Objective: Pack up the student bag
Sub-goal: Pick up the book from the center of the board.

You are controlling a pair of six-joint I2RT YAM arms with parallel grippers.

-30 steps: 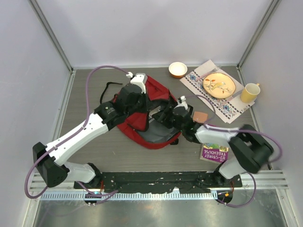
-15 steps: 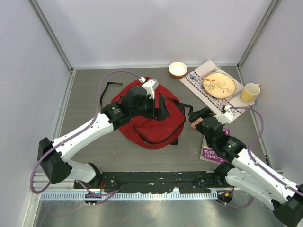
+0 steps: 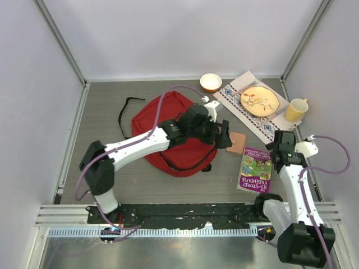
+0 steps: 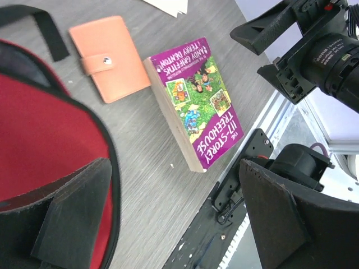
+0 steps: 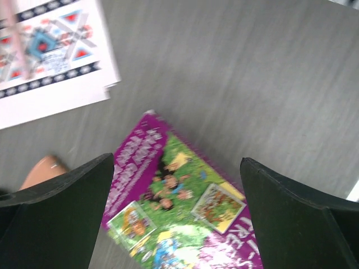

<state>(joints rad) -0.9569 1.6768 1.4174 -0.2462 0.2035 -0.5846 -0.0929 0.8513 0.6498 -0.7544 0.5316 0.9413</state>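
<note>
Now left pincer (image 4: 174, 167), released, has crossed the student bag (image 3: 150, 119); right pincer (image 5: 176, 162), released, withdrew.

Lying directly on grey wood-grain surface (image 3: 101, 112): soft red fabric backpack (image 3: 148, 120), orange snap wallet (image 3: 238, 142) beside it, purple paperback book (image 3: 255, 169), patterned white placemat (image 3: 233, 95), small orange bowl (image 3: 210, 82).

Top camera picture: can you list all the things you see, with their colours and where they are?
backpack: one, red with black straps, middle of the table
wallet: one, orange, just right of the backpack
book: one, purple, near right, in front of the wallet
bowl: one, orange outside, far edge
placemat: one, white with a pattern, far right
plate: one, yellow-orange, on the placemat
mug: one, yellow, at the placemat's right end
table: one, grey
left hand: open, empty, between backpack and wallet
right hand: open, empty, above the book
</note>
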